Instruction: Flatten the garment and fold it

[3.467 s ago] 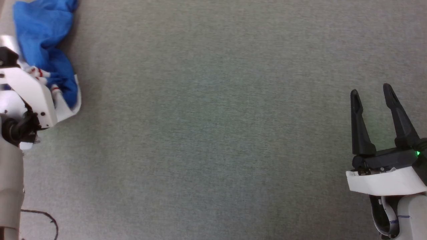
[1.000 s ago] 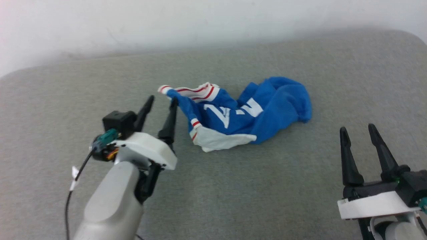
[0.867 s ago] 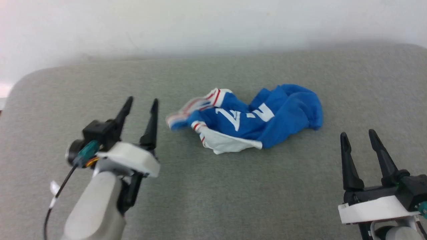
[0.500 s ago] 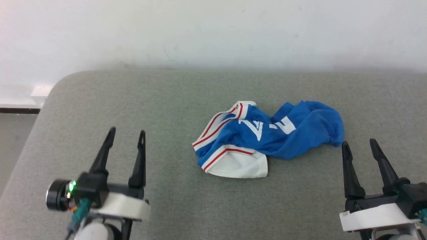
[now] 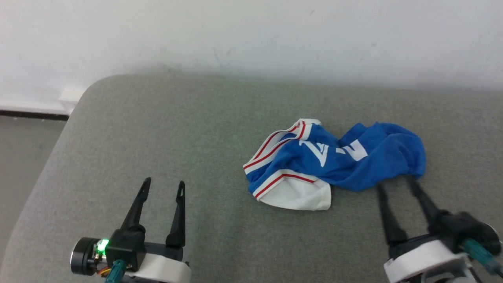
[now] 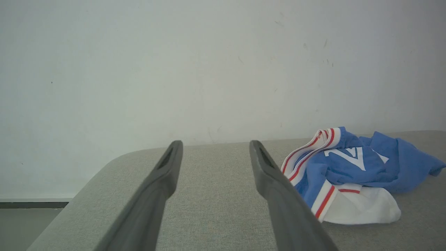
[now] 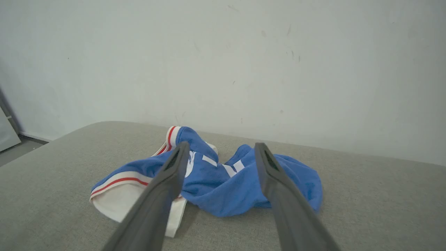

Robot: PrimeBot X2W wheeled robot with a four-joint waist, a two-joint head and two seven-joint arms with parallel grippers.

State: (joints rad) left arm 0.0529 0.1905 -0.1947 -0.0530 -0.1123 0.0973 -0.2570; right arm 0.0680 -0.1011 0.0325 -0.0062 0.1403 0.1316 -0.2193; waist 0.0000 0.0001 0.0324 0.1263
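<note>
The garment (image 5: pixel 334 163) is a bright blue shirt with white, red-striped sleeve ends and white print, lying crumpled on the grey padded table (image 5: pixel 165 137). My left gripper (image 5: pixel 163 186) stands open at the lower left, well clear of the cloth. My right gripper (image 5: pixel 395 181) is open at the lower right, blurred by motion, its tips close to the garment's near edge. In the left wrist view the garment (image 6: pixel 352 174) lies right of my open left gripper (image 6: pixel 215 145). In the right wrist view the garment (image 7: pixel 223 181) lies just beyond my open right gripper (image 7: pixel 220 146).
A white wall (image 5: pixel 251 35) runs behind the table. The table's rounded left corner (image 5: pixel 84 98) drops to a grey floor (image 5: pixel 23 157). Bare grey surface stretches left of the garment and in front of it.
The head camera has swung, so the whole picture has shifted. My left gripper let the garment drop and drew back to the lower left. My right gripper has moved toward the garment's near edge.
</note>
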